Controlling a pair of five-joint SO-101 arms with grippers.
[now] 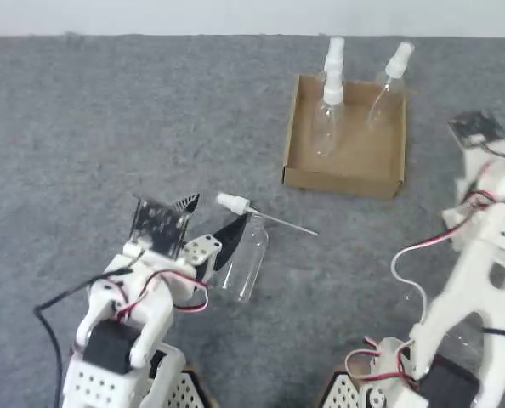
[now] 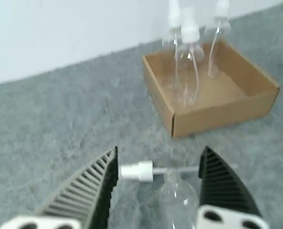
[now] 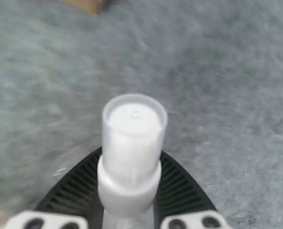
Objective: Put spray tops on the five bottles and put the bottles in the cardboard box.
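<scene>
Left claw [image 2: 160,152] hangs wide open, empty, straddling the bottle [image 2: 179,200] lying near-left of the box [image 2: 217,119], spray top [image 2: 139,171] loose by its neck. Right claw [image 3: 132,155] is clamped round a capped bottle [image 3: 132,119]. I'd grip the body squarely so it won't roll.

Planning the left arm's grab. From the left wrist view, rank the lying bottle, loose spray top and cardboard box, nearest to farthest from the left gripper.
1. Lying bottle, between the left gripper's open jaws.
2. Loose spray top, just beyond, by the bottle's neck.
3. Cardboard box, well beyond both.
</scene>
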